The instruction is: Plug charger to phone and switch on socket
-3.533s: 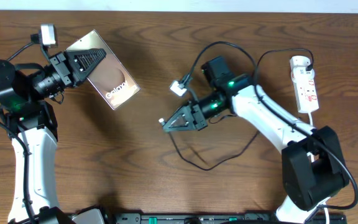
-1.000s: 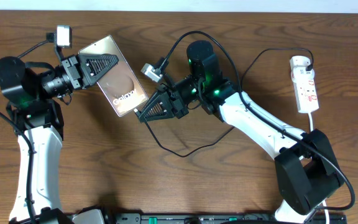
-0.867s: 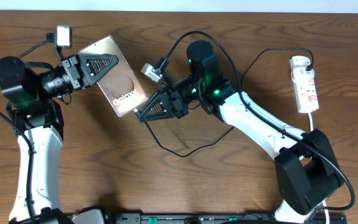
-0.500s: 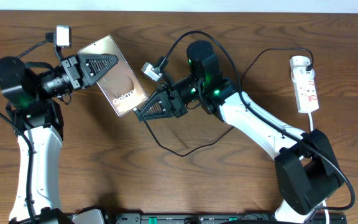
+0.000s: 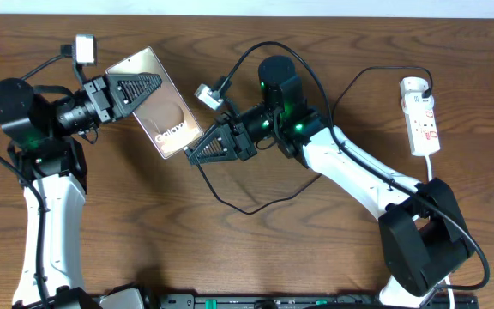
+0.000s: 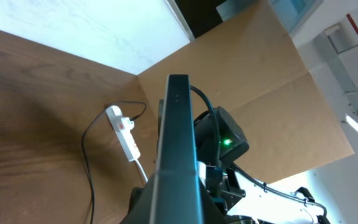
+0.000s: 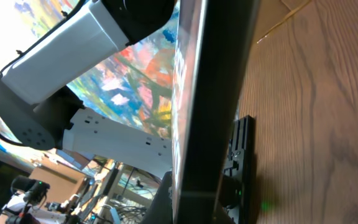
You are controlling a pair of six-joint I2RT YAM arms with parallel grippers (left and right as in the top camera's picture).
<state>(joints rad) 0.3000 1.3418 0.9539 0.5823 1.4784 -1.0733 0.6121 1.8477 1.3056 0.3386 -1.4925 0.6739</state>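
**Phone and charger tip meet over the table (image 5: 230, 266)**
The left gripper (image 5: 154, 86) clamps the bronze phone (image 5: 171, 120), held tilted. The right gripper (image 5: 192, 155), pinched shut on the charger (image 5: 245, 211), sits at the phone's lower edge. The socket (image 5: 422, 120) lies well apart, far right.

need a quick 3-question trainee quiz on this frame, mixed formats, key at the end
1. True or false: neither gripper touches the phone.
2. What is the right gripper shut on? A) the charger B) a pen C) nothing
3. Fill in: the power strip lies nearest the ____ arm's base.
Key: 1 false, the left gripper grips it. 2 A. 3 right.
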